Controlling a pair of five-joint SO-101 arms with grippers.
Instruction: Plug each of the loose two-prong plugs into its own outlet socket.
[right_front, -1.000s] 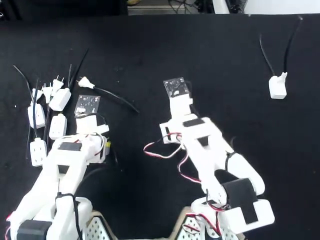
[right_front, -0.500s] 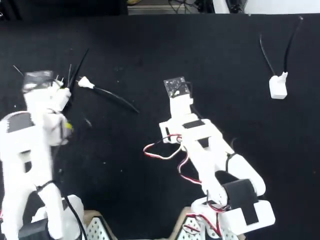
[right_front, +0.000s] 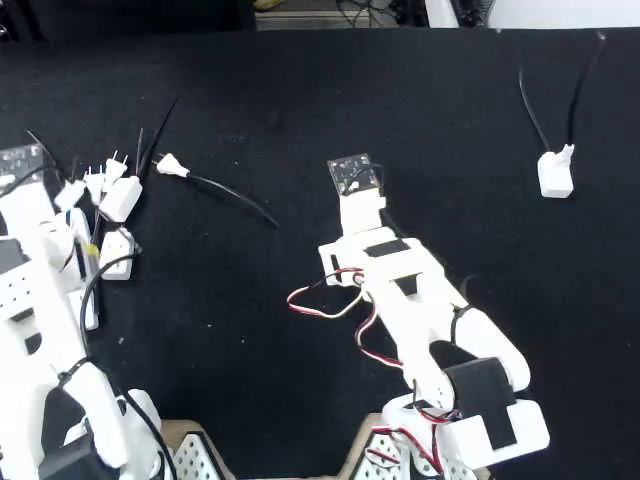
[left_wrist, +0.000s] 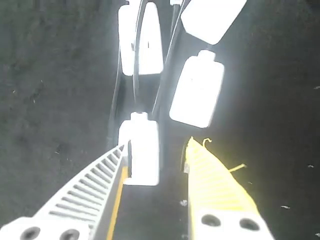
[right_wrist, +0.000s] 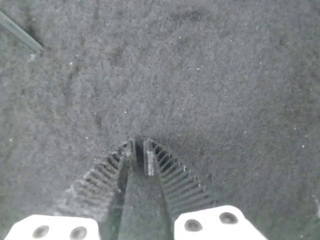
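Several white outlet sockets lie in a cluster at the table's left, among them one socket (right_front: 120, 200) and another (right_front: 116, 252). Small two-prong plugs (right_front: 116, 163) lie just beyond them, and one loose plug (right_front: 170, 165) on a black cord lies to their right. My left gripper (left_wrist: 157, 144) is open and low over the cluster. Its fingers stand either side of one white socket (left_wrist: 144, 152), with a gap on the yellow finger's side. My right gripper (right_wrist: 139, 149) is shut and holds nothing, over bare black cloth at mid-table.
Far off at the back right a white socket (right_front: 555, 175) sits with black cords running to the table's far edge. The right arm (right_front: 400, 280) stretches up the middle. A black cord (right_wrist: 20, 32) crosses a corner of the right wrist view.
The left arm has swung from beside the sockets out to the far left and now stands over the socket cluster. The right arm has not moved.
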